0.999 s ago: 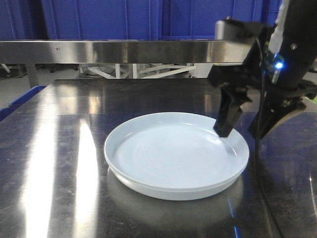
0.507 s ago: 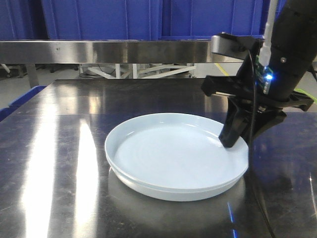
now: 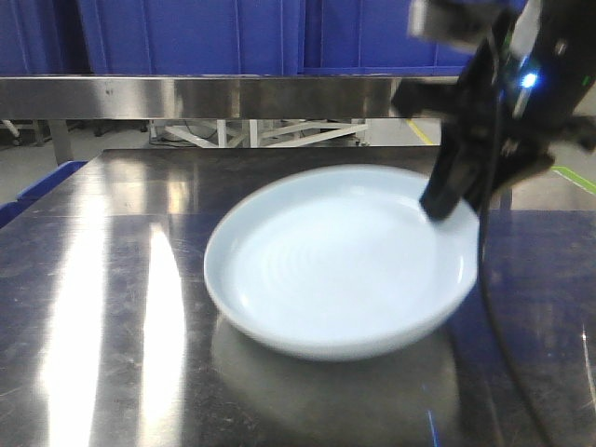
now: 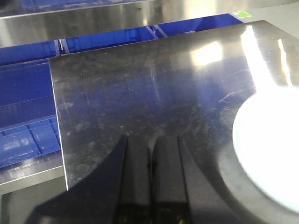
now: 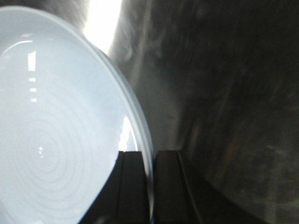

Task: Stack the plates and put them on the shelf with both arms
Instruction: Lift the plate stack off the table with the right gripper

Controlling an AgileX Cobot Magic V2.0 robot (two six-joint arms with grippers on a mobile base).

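The pale bluish-white plates show as one blurred round shape, tilted, with the right side raised off the dark steel tabletop. I cannot tell the two plates apart. My right gripper is shut on their right rim; in the right wrist view its fingers pinch the rim of the plates. My left gripper is shut and empty, well above the tabletop near its left edge. The plates lie to its right. The shelf's steel front rail runs across the back.
Big blue plastic crates stand behind the shelf rail. More blue crates sit beyond the tabletop's left edge in the left wrist view. White frame legs show under the rail.
My right gripper closed on the plates' right rim and rose. The plates have tilted up and shifted slightly toward the back.
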